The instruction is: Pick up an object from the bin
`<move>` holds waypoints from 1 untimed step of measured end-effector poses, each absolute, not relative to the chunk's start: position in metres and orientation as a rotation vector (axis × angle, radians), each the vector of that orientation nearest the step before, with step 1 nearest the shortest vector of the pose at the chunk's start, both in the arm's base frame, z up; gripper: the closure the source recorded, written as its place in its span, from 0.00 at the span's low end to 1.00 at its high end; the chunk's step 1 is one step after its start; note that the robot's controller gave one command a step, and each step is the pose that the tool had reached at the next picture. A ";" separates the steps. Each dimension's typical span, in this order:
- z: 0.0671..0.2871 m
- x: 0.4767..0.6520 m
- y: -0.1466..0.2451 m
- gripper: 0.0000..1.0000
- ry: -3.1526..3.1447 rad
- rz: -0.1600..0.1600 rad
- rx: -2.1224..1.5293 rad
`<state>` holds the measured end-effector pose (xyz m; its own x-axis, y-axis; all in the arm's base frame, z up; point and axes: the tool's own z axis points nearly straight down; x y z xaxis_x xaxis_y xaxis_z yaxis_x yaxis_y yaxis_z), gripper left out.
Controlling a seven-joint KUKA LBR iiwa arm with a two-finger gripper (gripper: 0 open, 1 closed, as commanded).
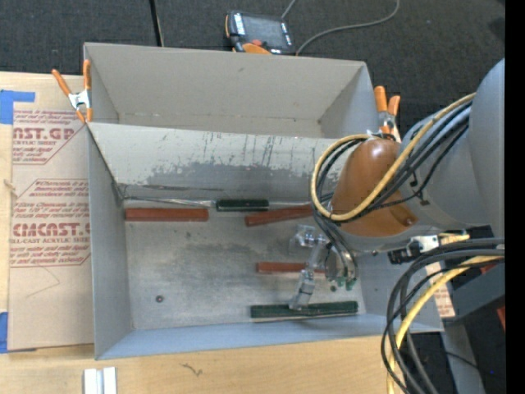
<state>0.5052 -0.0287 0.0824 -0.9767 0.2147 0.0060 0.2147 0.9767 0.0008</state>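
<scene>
Though its opening cannot be told, the gripper hangs over a long, flat dark-green stick, near right.

A dark grey floor stretches across the far side. On it lie a small black and orange box and a slim black rod. Nearer, a pale wooden surface, evenly lit.

Bin grey, back wall streaked darker. Back edge: reddish-brown bar, dark green bar. Front edge: dark green strip. Wrist cover orange-brown.
</scene>
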 end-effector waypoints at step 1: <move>0.086 0.506 -0.030 1.00 -3.121 0.000 -0.339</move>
<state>0.5063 -0.0299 0.0857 -0.9767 0.2147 0.0019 0.2147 0.9767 0.0000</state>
